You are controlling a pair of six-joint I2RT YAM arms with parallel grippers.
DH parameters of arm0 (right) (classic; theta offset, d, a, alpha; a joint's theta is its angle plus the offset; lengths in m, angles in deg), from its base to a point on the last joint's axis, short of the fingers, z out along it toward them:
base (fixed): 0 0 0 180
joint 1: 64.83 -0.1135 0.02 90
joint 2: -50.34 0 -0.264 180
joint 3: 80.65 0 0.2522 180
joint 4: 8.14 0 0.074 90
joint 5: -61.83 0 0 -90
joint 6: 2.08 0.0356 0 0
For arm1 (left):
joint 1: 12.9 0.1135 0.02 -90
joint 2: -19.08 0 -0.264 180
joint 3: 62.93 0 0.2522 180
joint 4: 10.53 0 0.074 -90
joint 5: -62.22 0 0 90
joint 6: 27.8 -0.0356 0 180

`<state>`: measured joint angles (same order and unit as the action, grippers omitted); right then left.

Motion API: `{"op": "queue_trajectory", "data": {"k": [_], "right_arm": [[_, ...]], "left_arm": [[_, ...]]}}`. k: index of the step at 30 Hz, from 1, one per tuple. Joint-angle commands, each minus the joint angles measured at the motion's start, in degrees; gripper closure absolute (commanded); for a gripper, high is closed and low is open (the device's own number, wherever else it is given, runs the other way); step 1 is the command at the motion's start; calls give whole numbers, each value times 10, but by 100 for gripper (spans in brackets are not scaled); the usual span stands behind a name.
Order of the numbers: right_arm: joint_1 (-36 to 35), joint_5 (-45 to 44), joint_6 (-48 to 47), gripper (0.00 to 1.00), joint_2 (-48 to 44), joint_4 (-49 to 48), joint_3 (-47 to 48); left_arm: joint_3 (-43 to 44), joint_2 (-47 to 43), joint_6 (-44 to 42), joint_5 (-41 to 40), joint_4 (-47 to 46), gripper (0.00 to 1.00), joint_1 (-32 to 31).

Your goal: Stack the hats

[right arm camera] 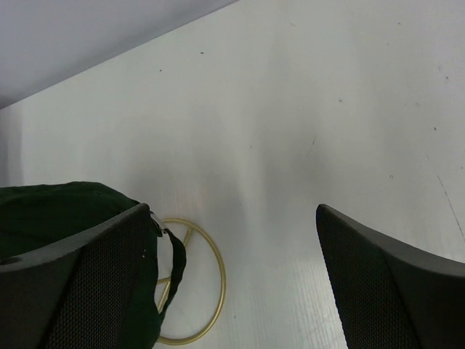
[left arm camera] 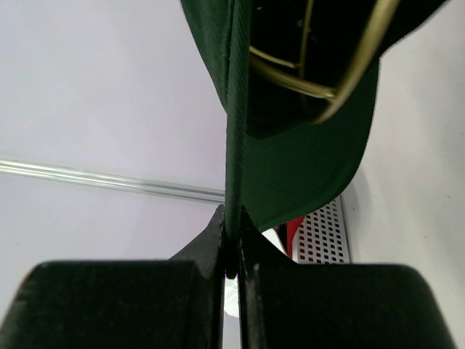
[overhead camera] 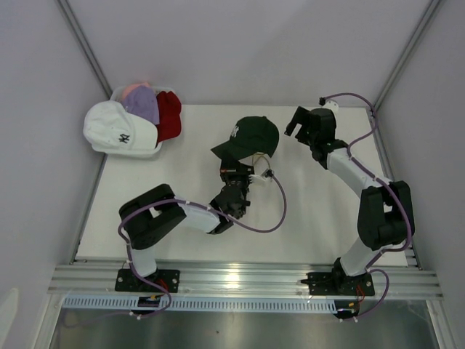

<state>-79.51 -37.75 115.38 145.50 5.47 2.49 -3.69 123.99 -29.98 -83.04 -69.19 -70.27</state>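
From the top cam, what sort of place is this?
Probably a lab robot cell, not a home or shop: plain white walls, left arm and right arm bolted to an aluminium rail, white table.

The dark green cap (left arm camera: 305,174) is showing matt, finely ribbed woven cloth. The wire stand (left arm camera: 364,54) is gleaming as glossy gold metal. The bench (right arm camera: 327,109) is presenting a smooth, matt white surface.

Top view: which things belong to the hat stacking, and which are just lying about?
Job: green cap, clamped by its brim in the left gripper; white cap, lavender cap, red cap, pink cap in the far-left pile; gold wire stand under the green cap.
Lying about: white mesh basket holding the pile.
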Motion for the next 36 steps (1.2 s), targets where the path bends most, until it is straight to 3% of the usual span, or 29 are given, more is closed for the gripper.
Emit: {"op": "queue_trajectory", "data": {"k": [1,20,23,26,27,29,30,32,36], "right_arm": [[10,-4,12,0,-36,22,5],[17,13,8,0,-57,23,-14],[17,14,8,0,-58,25,-14],[17,21,11,0,-59,23,-15],[17,23,12,0,-59,23,-14],[17,32,11,0,-60,23,-14],[17,37,10,1,-61,21,-13],[16,61,-1,0,-65,24,-4],[18,89,-13,0,-68,44,26]], "left_arm": [[-13,4,2,-8,-200,99,-15],[-63,94,95,-85,-201,99,-65],[-76,80,102,-84,-201,96,-68],[-79,57,102,-80,-201,76,-68],[-79,52,100,-79,-201,75,-68],[-77,43,90,-78,-201,64,-68],[-71,31,88,-79,-200,40,-68],[-65,9,87,-85,-201,16,-69],[-32,-79,82,-113,-201,7,-69]]}}
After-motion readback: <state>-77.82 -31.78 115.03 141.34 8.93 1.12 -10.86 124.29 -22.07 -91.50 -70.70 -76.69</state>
